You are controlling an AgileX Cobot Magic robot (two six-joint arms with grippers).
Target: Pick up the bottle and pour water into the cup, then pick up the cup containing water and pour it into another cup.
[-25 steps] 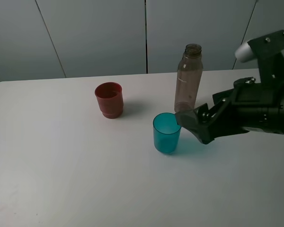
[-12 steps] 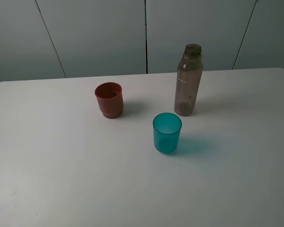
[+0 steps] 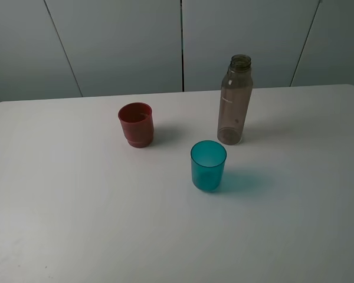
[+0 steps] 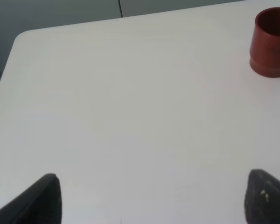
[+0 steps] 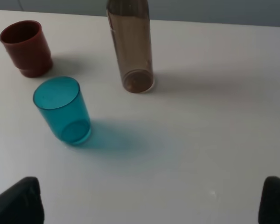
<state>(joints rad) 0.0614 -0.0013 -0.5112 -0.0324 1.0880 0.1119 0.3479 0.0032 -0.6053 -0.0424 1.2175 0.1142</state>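
One bottle (image 3: pixel 235 101) — two cups: teal cup (image 3: pixel 208 165), red cup (image 3: pixel 136 124)

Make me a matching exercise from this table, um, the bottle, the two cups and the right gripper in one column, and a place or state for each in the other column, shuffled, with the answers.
Things:
1. bottle
2. teal cup
3. red cup
4. right gripper

Places or states:
A. jaws wide apart, holding nothing
B. tallest thing, capless, farthest back on the table
C. nearest the camera in the high view, translucent
D. opaque, standing farthest left in the high view

Pairs: 1-B, 2-C, 3-D, 4-A
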